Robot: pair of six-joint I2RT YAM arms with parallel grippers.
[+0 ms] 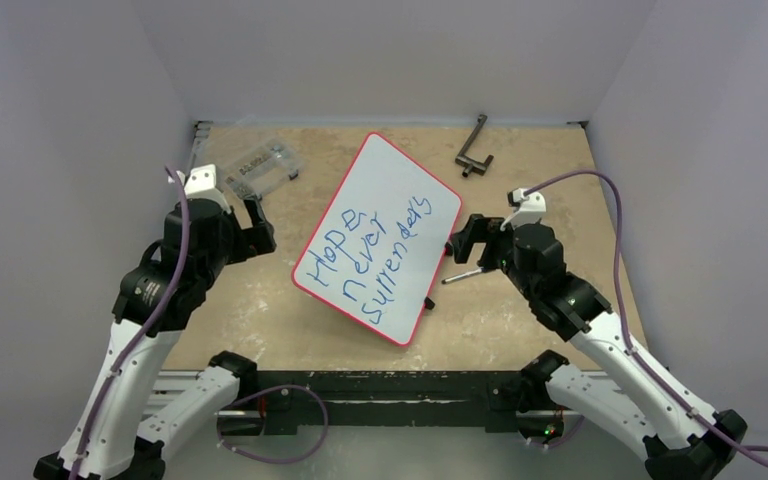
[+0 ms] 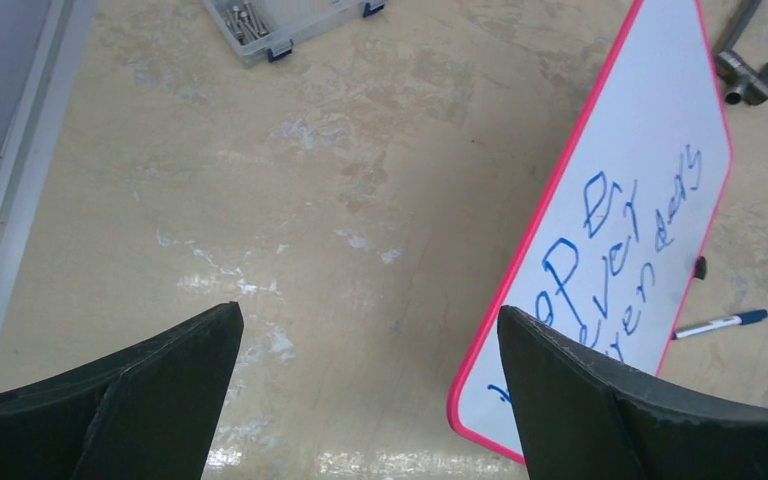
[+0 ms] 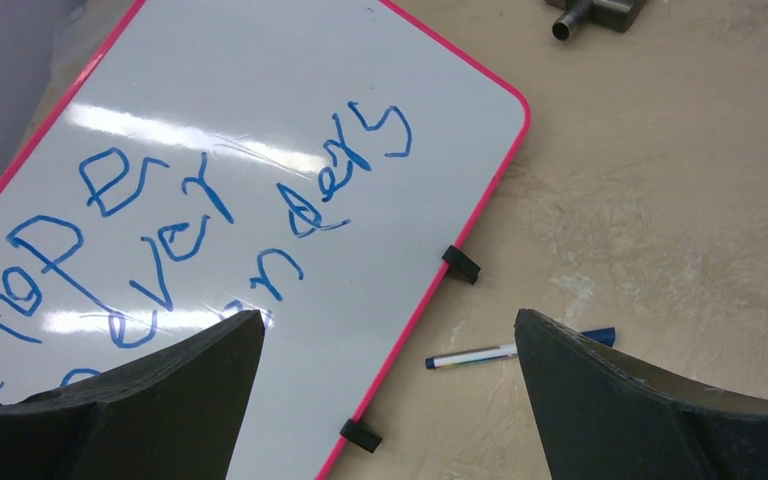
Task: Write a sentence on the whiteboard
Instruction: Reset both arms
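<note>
Both grippers stood wide and held nothing: the left gripper (image 1: 252, 222) hung at 9 o'clock of the whiteboard (image 1: 392, 178), the right gripper (image 1: 457, 240) at 3 o'clock. The board lay flat mid-table, its long axis running from 7 to 1 o'clock, with the sentence (image 1: 365, 262) filling its lower half in three blue lines.

We judged the writing done, so the danger was spoiling it. A low sweep by either arm could smear the ink or shove the board. The pen (image 1: 460, 277), just off the board's edge at 4 o'clock and close under the right gripper, could be knocked rolling.

Only the top view gave us all three lines together. The right wrist view alone showed the black clips (image 3: 461, 265) on the rim clearly, and the left wrist view the screws in the clear box (image 2: 280, 22) at 11 o'clock.
</note>
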